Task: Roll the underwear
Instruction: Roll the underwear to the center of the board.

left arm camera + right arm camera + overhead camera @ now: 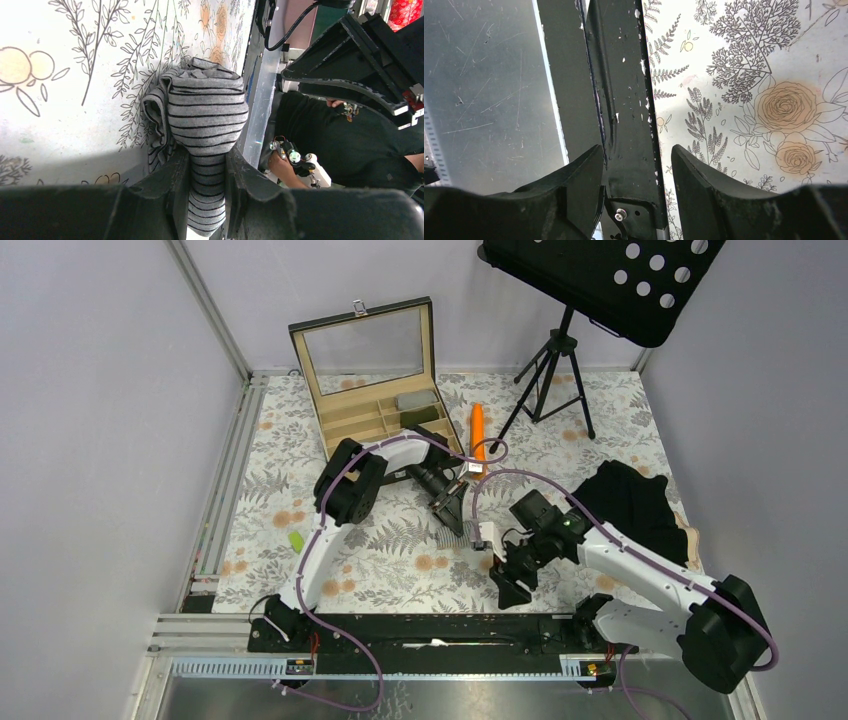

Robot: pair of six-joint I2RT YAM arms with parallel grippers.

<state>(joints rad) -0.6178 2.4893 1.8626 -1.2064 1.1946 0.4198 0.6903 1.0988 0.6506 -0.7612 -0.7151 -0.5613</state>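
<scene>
From where I stand, the left gripper (450,508) is clenched on the striped underwear (207,110), a light grey garment with dark pinstripes bunched into a thick fold. Its lower end is pinched between the two fingers (170,180) and the rounded bulk sticks out past the tips. This happens near the middle of the floral tabletop (400,560); I cannot tell whether the bundle rests on it or hangs just above.

The right gripper (636,150) stands released, jaws apart with nothing between them, over the tabletop just short of the black rail (624,100) at the near edge. The black underwear (630,505) lies in a heap on the right side, well apart from both grippers. Behind sit a wooden box (380,390) with its lid up, an orange stick (478,425) just beside it, and a music stand (600,280).
</scene>
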